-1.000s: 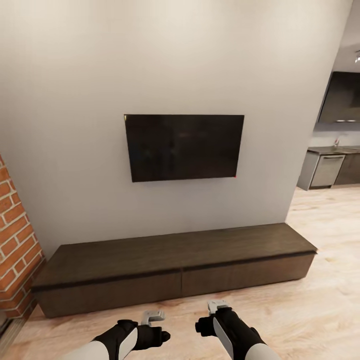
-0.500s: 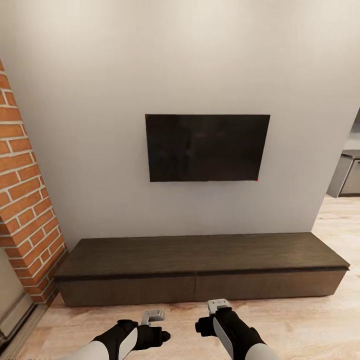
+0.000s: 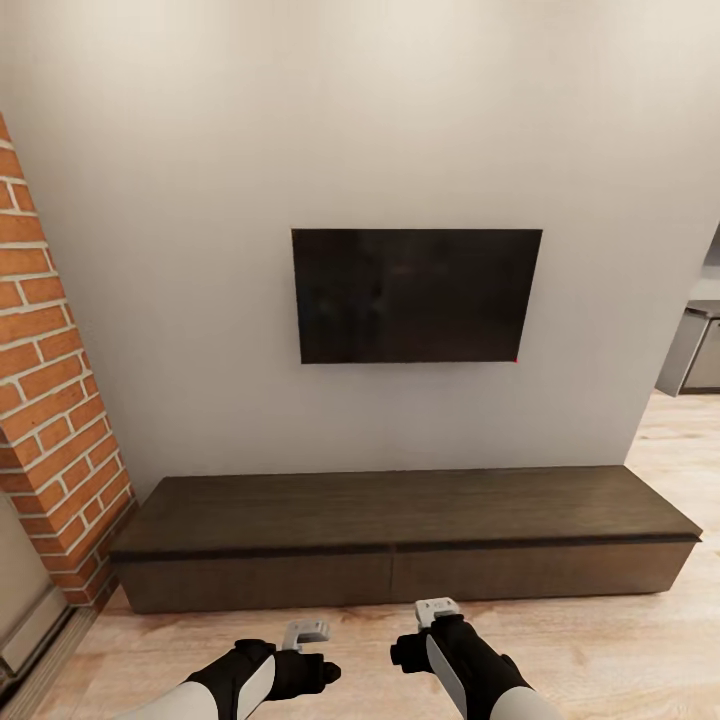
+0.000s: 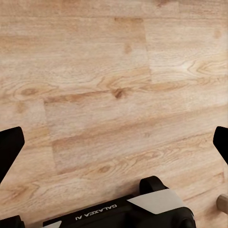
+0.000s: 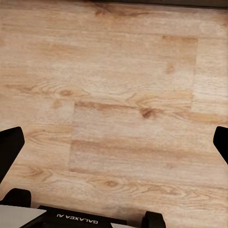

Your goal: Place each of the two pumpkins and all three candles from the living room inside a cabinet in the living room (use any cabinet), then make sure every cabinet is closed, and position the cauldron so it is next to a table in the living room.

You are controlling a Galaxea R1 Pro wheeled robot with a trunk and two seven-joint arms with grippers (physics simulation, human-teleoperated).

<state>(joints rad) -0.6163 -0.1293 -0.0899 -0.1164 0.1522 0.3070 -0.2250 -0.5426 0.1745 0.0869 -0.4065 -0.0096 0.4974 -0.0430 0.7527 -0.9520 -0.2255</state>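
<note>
Straight ahead of both grippers, across a strip of bare wood floor (image 3: 620, 640), sits the cabinet (image 3: 400, 540): long, low, dark brown, flat top, two wide handle-less fronts side by side. Both fronts look flush, so the unit reads as closed right now. Top is bare. Above it, a black TV (image 3: 417, 295) on the grey wall; brick pillar (image 3: 50, 430) off to the left gripper's outer side; a bit of kitchen appliance (image 3: 690, 350) way out past the right gripper's side.

Left gripper (image 4: 114, 142): wrist cam shows two dark fingertips (image 4: 9, 147) far apart at the frame edges, nothing but floor planks betw. them, so spread wide, empty. Right gripper (image 5: 114, 142): same story, fingertips (image 5: 9, 145) well apart, floor betw. them, empty. In the head view both arms hang low and close to the body, well short of the cabinet, left gripper (image 3: 305, 632) and right gripper (image 3: 437, 607) touching nothing.

Progress call: early, as far as I can judge. No pumpkins, candles or cauldron anywhere near the grippers, and can't say what's inside the cabinet w/ fronts shut. Looks like a transit or lining-up moment facing the cabinet. Prob. left: fetch items, open a front, load, shut, then cauldron beside a table.
</note>
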